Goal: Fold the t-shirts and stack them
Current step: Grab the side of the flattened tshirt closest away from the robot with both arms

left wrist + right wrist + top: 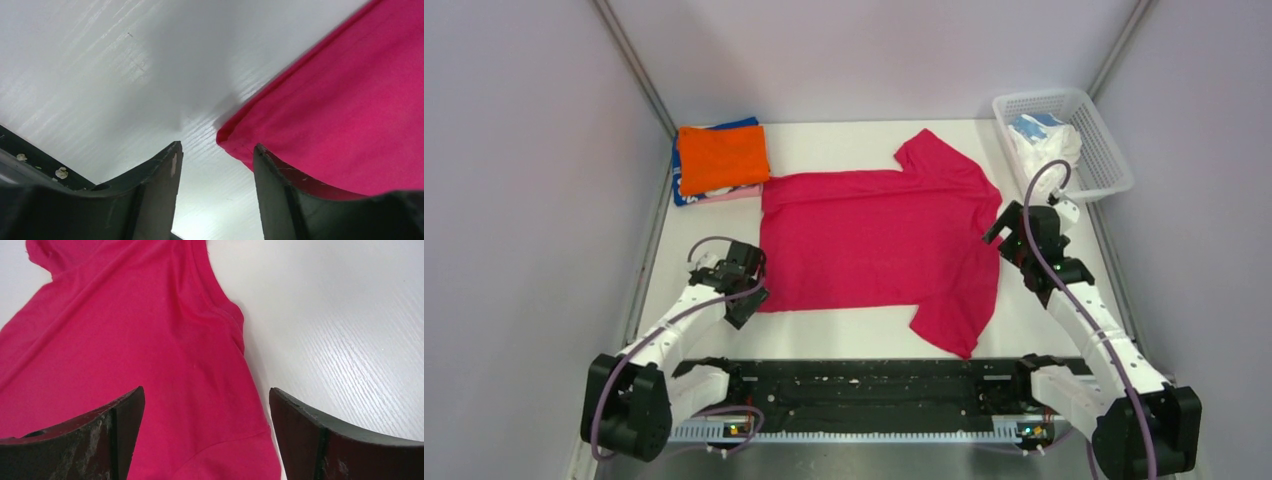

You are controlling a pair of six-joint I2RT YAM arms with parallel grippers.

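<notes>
A crimson-pink t-shirt [874, 235] lies spread flat on the white table, sleeves toward the right. My left gripper [746, 297] is open at the shirt's near left corner; in the left wrist view the corner [235, 142] lies between the fingers, just above them. My right gripper [1002, 232] is open over the shirt's right edge, with the cloth [150, 365] below and between its fingers. A folded stack with an orange shirt [721, 158] on top of blue and pale pink ones sits at the back left. White and light-blue shirts [1042, 140] are bunched in the basket.
A white plastic mesh basket [1106, 160] stands at the back right corner. Grey walls close in the table on the left, back and right. A black rail [874, 385] runs along the near edge between the arm bases.
</notes>
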